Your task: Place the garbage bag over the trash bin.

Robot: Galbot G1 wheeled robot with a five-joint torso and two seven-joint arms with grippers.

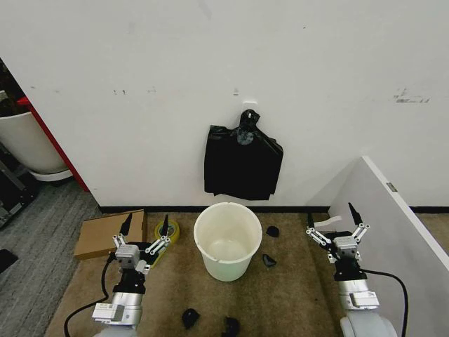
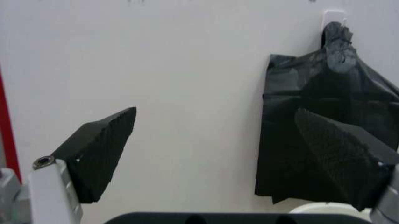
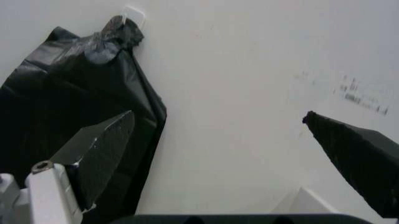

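Note:
The trash bin [image 1: 226, 268], a round cream-white bucket, stands open and upright on the brown floor in front of the wall; its rim [image 2: 330, 208] shows in the left wrist view. The flat black garbage bag [image 1: 242, 165], gathered to a knot at its top, hangs from a wall hook above the bin, and I see this hanging bag [image 2: 293, 140] [image 3: 62, 93] from both wrists. My left gripper [image 1: 146, 221] [image 2: 215, 112] is open, raised and left of the bin. On the bin's other side my right gripper [image 1: 330, 214] [image 3: 217, 115] is open. Neither holds anything.
A flat cardboard piece [image 1: 109, 234] and a yellow tape roll [image 1: 168, 232] lie left of the bin. Small black scraps [image 1: 272, 230] [image 1: 190, 317] dot the floor. A slanted white board [image 1: 400, 225] rises at the right. A white tub beside the wall's red edge [image 1: 31, 144] stands far left.

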